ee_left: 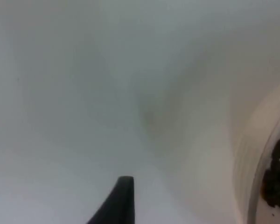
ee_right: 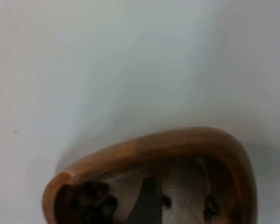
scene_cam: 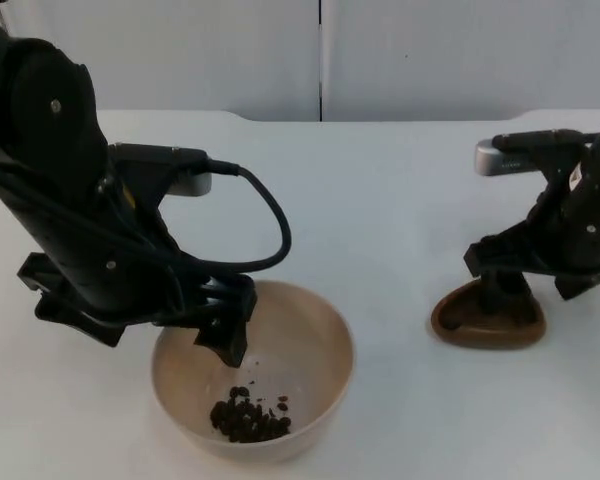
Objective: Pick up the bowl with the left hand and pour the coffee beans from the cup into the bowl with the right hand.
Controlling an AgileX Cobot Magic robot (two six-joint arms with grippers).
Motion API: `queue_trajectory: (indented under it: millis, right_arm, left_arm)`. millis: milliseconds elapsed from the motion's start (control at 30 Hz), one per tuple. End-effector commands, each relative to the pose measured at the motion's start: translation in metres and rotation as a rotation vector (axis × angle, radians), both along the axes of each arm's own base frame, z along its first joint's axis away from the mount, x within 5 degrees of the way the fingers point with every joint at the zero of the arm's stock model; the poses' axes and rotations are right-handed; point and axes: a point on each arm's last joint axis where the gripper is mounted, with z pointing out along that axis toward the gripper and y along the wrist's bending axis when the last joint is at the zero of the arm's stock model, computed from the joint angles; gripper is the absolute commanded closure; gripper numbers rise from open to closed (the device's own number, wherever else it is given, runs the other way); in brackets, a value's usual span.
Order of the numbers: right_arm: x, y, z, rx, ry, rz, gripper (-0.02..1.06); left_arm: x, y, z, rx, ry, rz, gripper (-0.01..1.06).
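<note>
A cream bowl (scene_cam: pixel 310 345) stands on the white table at the front, with a heap of dark coffee beans (scene_cam: pixel 248 418) in its bottom. My left gripper (scene_cam: pixel 225 335) hangs over the bowl's left rim, open. In the left wrist view its fingertip (ee_left: pixel 122 201) is well apart from the bowl wall (ee_left: pixel 252 154). The brown wooden cup (scene_cam: pixel 487 322) sits on the table at the right. My right gripper (scene_cam: pixel 502 290) is part open at the cup's back rim. One fingertip (ee_right: pixel 148 201) reaches inside the cup (ee_right: pixel 177 142), where a few beans (ee_right: pixel 91 198) lie.
The grey partition wall (scene_cam: pixel 320 50) closes off the back of the table. Bare white table top (scene_cam: pixel 390 220) lies between the two arms.
</note>
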Motion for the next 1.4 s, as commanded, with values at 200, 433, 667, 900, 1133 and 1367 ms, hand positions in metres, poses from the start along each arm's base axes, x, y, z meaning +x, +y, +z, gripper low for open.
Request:
queue_trajectory:
  millis: [200,433,667,900,1133,1367]
  right_arm:
    - [-0.007,-0.004,0.056,0.023,-0.082,0.029,0.31]
    - [-0.021,-0.010,0.121,0.073,-0.215,0.030,0.31]
    - [-0.044,-0.019,0.173,0.110,-0.317,0.035,0.31]
    - [-0.072,-0.029,0.215,0.136,-0.399,0.046,0.31]
    - [-0.100,-0.040,0.245,0.154,-0.447,0.049,0.31]
    - [-0.128,-0.051,0.266,0.159,-0.463,0.052,0.31]
  left_arm:
    - [-0.003,-0.001,0.024,-0.029,-0.056,-0.006,0.02]
    - [-0.010,0.003,0.075,-0.108,-0.215,-0.005,0.02]
    - [-0.024,0.010,0.122,-0.182,-0.362,-0.004,0.02]
    - [-0.047,0.022,0.169,-0.258,-0.513,-0.004,0.02]
    - [-0.067,0.032,0.197,-0.300,-0.608,-0.009,0.02]
    - [-0.088,0.042,0.213,-0.308,-0.630,-0.027,0.02]
